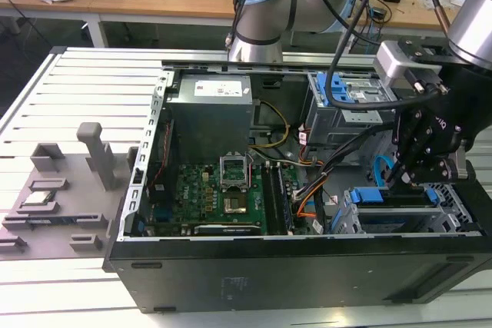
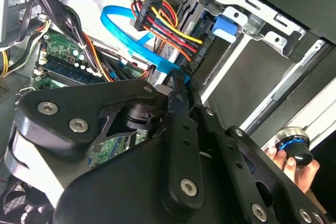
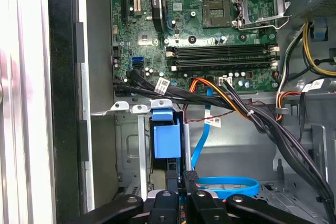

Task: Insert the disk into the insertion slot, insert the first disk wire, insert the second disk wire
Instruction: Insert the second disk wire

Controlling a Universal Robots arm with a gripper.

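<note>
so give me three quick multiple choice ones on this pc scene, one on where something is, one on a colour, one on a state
1. In the exterior view, where is the end effector?
A. over grey fixtures on the table
B. over the low grey drive cage at the exterior view's right
C. above the power supply

2. What colour is the flat data cable looping by the end effector?
A. green
B. white
C. light blue

3. What state is the computer case in?
A. open, insides exposed
B. shut with its panel on
C. wrapped in plastic

Answers:
1. B: it hangs right at that cage.
2. C: the loop is light blue in both wrist views.
3. A: the motherboard is in plain sight.
</note>
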